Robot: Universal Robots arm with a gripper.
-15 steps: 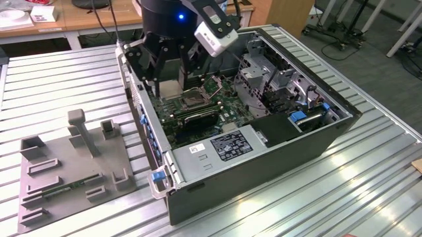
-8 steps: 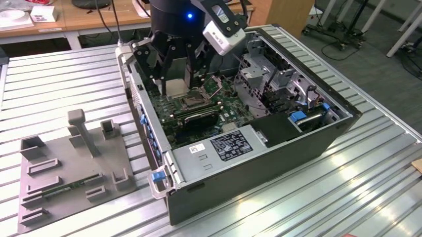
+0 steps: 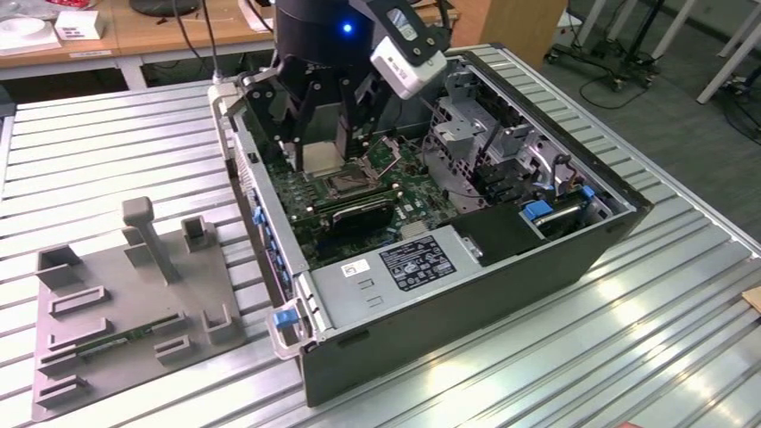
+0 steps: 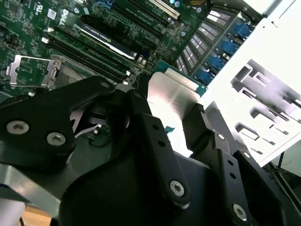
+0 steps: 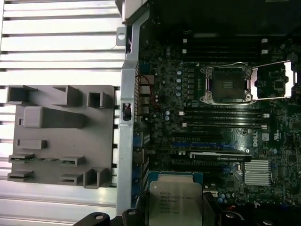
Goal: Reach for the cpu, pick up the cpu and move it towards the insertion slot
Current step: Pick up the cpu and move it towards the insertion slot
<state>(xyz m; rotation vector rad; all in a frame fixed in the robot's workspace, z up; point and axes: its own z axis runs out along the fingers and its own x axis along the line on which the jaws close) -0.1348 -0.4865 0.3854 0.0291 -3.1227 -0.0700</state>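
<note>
My gripper [image 3: 323, 159] hangs inside the open computer case [image 3: 476, 294], its fingers [image 4: 157, 141] clamped on opposite edges of the cpu [image 5: 175, 205]. The chip is slightly longer than it is wide. In the first wrist view its silvery top faces the camera; in the exterior view it is lifted above the green motherboard [image 5: 188, 117], beside the insertion slot [image 5: 227, 83]. The slot's metal frame is swung open, its dark centre bare. Outside the case, on the ribbed table [image 3: 107, 143], lies a grey fixture tray [image 3: 131, 312].
</note>
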